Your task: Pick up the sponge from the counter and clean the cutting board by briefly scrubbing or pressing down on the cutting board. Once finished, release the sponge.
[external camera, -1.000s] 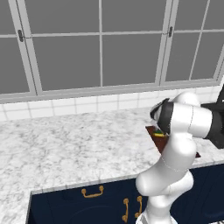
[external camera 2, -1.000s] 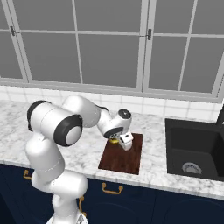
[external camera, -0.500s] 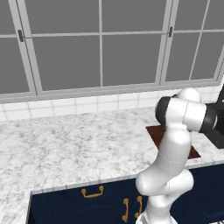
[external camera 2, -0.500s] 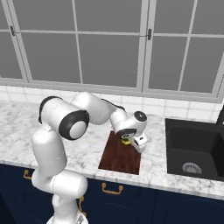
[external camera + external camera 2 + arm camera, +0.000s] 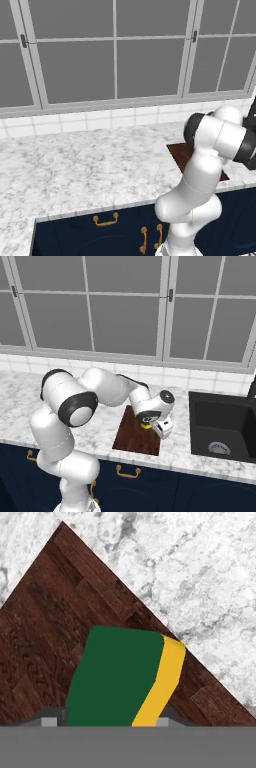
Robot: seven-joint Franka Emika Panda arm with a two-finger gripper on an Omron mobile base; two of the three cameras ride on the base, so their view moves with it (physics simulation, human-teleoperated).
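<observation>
- My jaws (image 5: 104,722) are closed on the sponge (image 5: 125,677). In the hand view it sits between the two dark finger tips, green face toward the camera and a yellow strip along one side.
- The sponge sits slightly crooked in the grip, which I judge leaves it free to twist or slip if I press hard.
- In the right base view the sponge (image 5: 146,425) hangs under the hand, over the far right part of the cutting board (image 5: 135,436). I cannot tell whether it touches the wood.
- The hand view shows the board's edge (image 5: 60,612) running just beside the sponge, with marbled table (image 5: 200,577) beyond it.
- As I see it, the main risk is drifting past that edge, so the press lands on stone instead of wood.
- The black sink (image 5: 222,428) lies a little further right. A sponge let go there would, I think, drop into the basin.
- From the left base view, the arm hides most of the board (image 5: 181,152).
</observation>
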